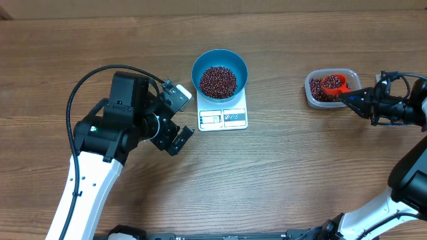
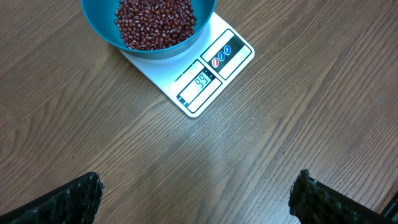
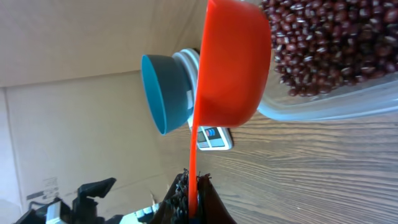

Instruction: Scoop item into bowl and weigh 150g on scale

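Observation:
The blue bowl (image 1: 219,73) stands on the white scale (image 1: 223,119), holding a heap of dark red-brown beans (image 1: 218,81). My left gripper (image 1: 181,119) hovers open just left of the scale; in the left wrist view its gripper (image 2: 199,186) has only bare table between the fingers, with the bowl (image 2: 102,25) and scale (image 2: 217,68) ahead. My right gripper (image 1: 350,98) is shut on the handle of the red scoop (image 1: 335,84), which is above the clear tub (image 1: 327,90) of beans. The right wrist view shows the gripper (image 3: 194,180), the scoop (image 3: 233,62) and the beans (image 3: 323,43).
The clear plastic tub (image 3: 323,106) stands at the right of the table, well apart from the scale. The left arm's black cable (image 1: 100,73) loops over the table to the left of the bowl. Bare wooden table lies between scale and tub.

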